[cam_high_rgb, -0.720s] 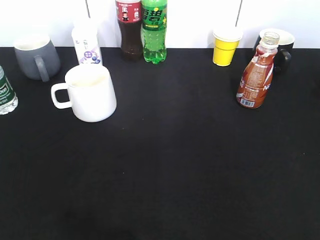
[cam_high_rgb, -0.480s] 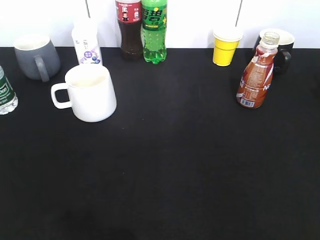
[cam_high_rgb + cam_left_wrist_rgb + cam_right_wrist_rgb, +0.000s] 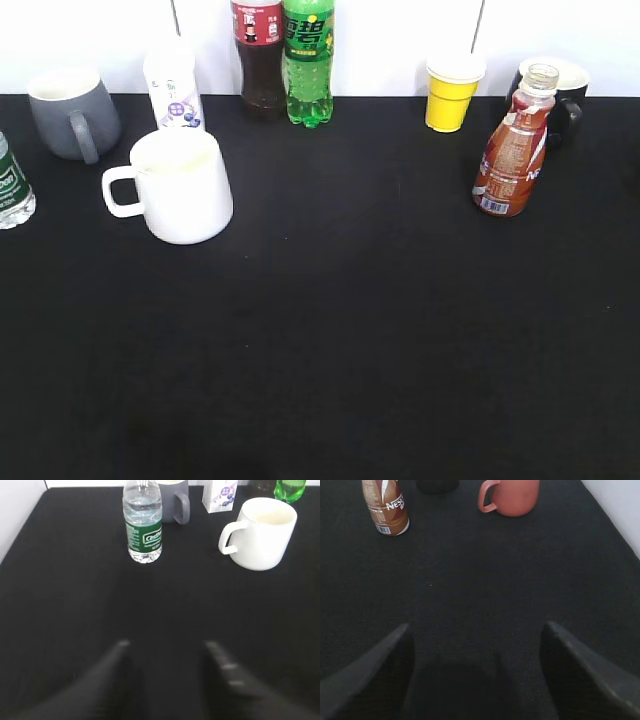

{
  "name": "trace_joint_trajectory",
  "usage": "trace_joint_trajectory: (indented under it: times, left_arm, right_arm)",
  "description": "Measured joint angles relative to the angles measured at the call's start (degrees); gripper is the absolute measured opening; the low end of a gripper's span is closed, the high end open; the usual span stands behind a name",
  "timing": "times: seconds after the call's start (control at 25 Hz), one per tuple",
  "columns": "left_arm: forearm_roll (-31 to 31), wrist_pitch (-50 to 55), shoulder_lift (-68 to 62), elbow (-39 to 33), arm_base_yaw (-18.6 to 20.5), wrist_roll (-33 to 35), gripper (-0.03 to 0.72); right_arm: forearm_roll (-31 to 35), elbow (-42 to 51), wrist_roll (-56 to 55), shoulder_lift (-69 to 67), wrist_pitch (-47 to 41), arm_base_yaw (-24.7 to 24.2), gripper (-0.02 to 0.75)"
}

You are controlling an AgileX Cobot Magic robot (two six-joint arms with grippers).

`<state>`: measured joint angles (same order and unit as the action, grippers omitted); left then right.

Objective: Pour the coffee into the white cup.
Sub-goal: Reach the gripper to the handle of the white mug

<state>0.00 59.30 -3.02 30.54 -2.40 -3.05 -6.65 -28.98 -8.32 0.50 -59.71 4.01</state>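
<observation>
The coffee bottle [image 3: 512, 150], brown with a red-orange label and a clear uncapped neck, stands upright at the right of the black table. It also shows at the top left of the right wrist view [image 3: 386, 507]. The white cup [image 3: 180, 186], a large mug with its loop handle to the left, stands at the left, and shows in the left wrist view [image 3: 264, 532]. My left gripper [image 3: 167, 645] is open and empty, well short of the white cup. My right gripper [image 3: 476, 627] is open wide and empty, well short of the coffee bottle. Neither gripper shows in the exterior view.
A grey mug [image 3: 72, 112], a small white carton [image 3: 172, 85], a cola bottle [image 3: 258, 55], a green soda bottle [image 3: 308, 60], a yellow paper cup [image 3: 452, 92] and a black mug [image 3: 560, 95] line the back. A water bottle [image 3: 143, 522] stands far left. A pink mug [image 3: 510, 497] stands right of the coffee.
</observation>
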Motion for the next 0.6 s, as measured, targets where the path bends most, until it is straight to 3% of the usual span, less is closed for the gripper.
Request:
trace_joint_trajectory:
  times: [0.08, 0.32, 0.4, 0.6]
  left_arm:
    - [0.0, -6.28, -5.66, 1.15, 0.0, 0.0, 0.518]
    - [-1.55, -40.24, -26.87, 1.24, -0.27, 0.0, 0.539]
    - [-1.65, -50.2, -33.3, -0.25, -2.79, 0.0, 0.539]
    - [-2.66, -69.13, -52.91, -7.34, -13.39, 0.0, 0.539]
  right_arm:
    - [0.0, 0.0, 0.0, 0.0, 0.0, 0.0, 0.592]
    - [0.0, 0.0, 0.0, 0.0, 0.0, 0.0, 0.592]
    - [0.0, 0.0, 0.0, 0.0, 0.0, 0.0, 0.592]
    - [0.0, 0.0, 0.0, 0.0, 0.0, 0.0, 0.592]
